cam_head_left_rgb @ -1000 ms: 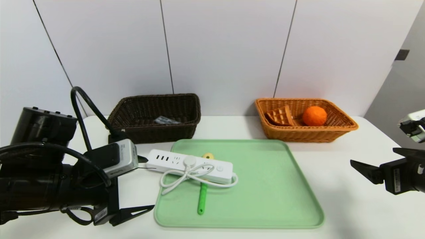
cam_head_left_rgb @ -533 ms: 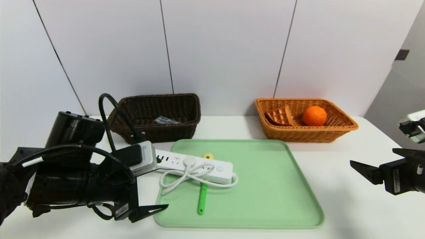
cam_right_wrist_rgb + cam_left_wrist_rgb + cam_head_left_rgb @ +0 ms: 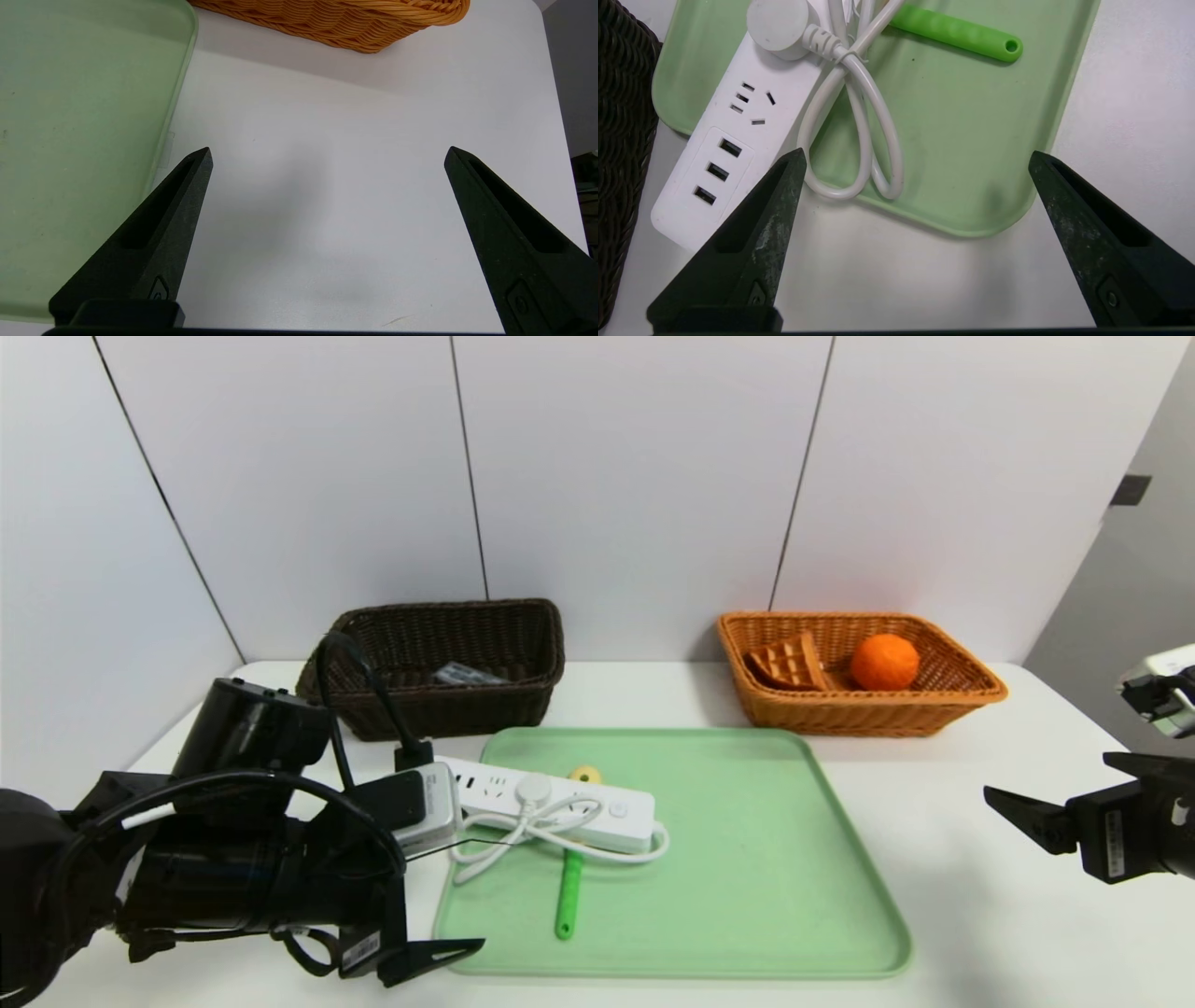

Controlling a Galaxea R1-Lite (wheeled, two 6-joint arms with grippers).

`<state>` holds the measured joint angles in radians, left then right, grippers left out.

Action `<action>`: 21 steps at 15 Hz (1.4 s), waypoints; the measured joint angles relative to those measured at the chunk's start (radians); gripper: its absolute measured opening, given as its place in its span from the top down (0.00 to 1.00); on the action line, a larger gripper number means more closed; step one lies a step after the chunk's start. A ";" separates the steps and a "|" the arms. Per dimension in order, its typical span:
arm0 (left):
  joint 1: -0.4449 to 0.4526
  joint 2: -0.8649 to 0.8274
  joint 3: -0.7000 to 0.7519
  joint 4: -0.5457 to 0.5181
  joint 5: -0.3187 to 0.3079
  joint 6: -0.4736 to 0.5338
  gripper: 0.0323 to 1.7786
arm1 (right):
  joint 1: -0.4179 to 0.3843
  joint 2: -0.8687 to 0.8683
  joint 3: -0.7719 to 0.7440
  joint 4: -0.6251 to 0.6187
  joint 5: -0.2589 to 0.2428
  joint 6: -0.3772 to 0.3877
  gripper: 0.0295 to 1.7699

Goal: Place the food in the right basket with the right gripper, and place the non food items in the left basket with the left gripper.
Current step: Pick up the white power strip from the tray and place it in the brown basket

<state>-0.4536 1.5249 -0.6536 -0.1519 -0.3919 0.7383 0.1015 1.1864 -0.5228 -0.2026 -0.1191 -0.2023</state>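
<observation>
"Where's the power strip (image 3: 616,812)?"

"Toward the tray's (image 3: 728,859) far left part, with one end sticking out past the tray's left edge. Its white cord (image 3: 635,855) is tied in loops, and it lies across a green-handled tool (image 3: 569,896) that's on the tray too."

"And the left gripper (image 3: 917,153)?"

"By the tray's left edge, close to the strip's overhanging end. Its fingers are released, spread wide."

"The right gripper (image 3: 331,151)?"

"Parked above the desk (image 3: 952,915), off to the right of the tray, fingers released as well."

"What about the baskets?"

"Both sit beyond the tray. The dark basket (image 3: 448,709), past its far left corner, has a greyish item (image 3: 467,674) inside; I can't tell what it is. The orange-brown basket (image 3: 859,714), past the far right corner, has a waffle piece (image 3: 792,663) and an orange (image 3: 884,662) in it."
</observation>
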 joint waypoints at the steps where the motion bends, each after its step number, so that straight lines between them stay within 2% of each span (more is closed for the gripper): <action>1: 0.000 0.013 0.008 -0.027 0.000 -0.001 0.05 | 0.000 0.001 0.000 0.000 0.000 0.000 0.03; 3: -0.001 0.037 0.019 -0.074 0.001 -0.014 0.05 | 0.000 0.001 0.000 0.000 0.000 0.001 0.03; 13: 0.000 0.089 0.024 -0.081 0.001 -0.021 0.05 | 0.000 -0.001 -0.001 0.000 0.000 0.002 0.03; 18: 0.000 0.132 0.021 -0.143 0.004 -0.026 0.05 | -0.001 -0.004 0.000 0.000 0.000 0.003 0.03; 21: -0.003 0.157 0.018 -0.169 0.012 -0.066 0.05 | -0.001 -0.005 0.001 0.000 0.000 0.003 0.03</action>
<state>-0.4564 1.6823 -0.6360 -0.3204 -0.3800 0.6726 0.1009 1.1815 -0.5215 -0.2023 -0.1191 -0.1996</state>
